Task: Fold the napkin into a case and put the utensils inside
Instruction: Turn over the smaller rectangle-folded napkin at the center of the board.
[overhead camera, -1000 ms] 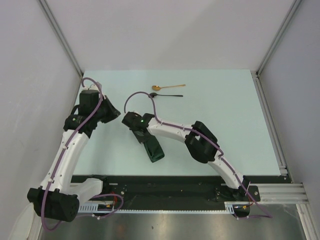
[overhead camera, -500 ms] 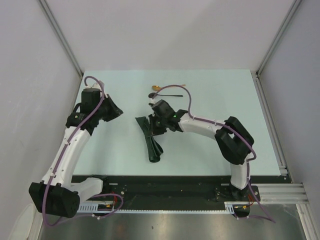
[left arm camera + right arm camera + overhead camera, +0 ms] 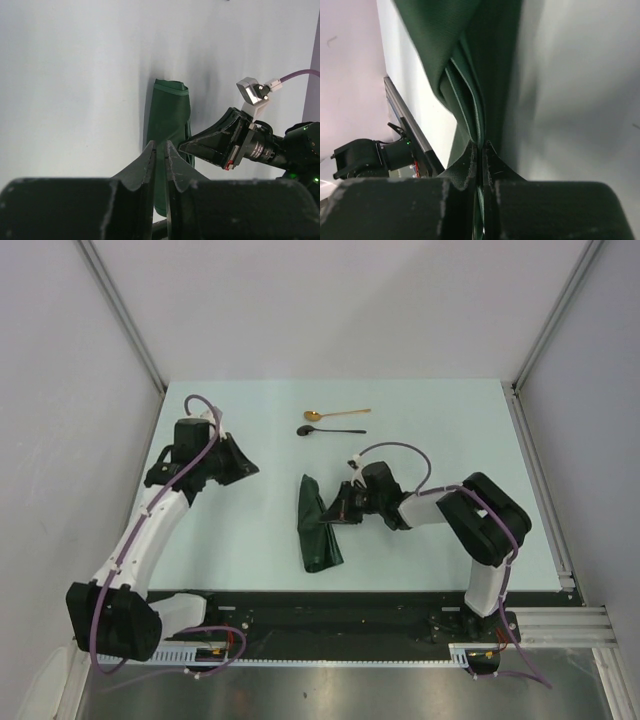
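Note:
The dark green napkin (image 3: 317,525) lies as a narrow folded strip in the middle of the table. My right gripper (image 3: 338,510) is shut on its right edge, low at the table. In the right wrist view the cloth's layered hem (image 3: 470,75) runs into the closed jaws of that gripper (image 3: 481,146). My left gripper (image 3: 247,466) is shut and empty, well left of the napkin. In the left wrist view its tips (image 3: 160,146) point at the napkin (image 3: 170,112). The gold spoon (image 3: 336,414) and the black spoon (image 3: 331,430) lie side by side at the back.
The pale table (image 3: 440,440) has a metal rail (image 3: 545,500) along its right edge. Grey walls stand on the left, right and back. A black bar (image 3: 330,605) with the arm bases runs along the near edge.
My right gripper moved from the napkin's upper middle to its right edge, carrying the cloth edge with it; the napkin now lies further right and folded. My left gripper shifted slightly right.

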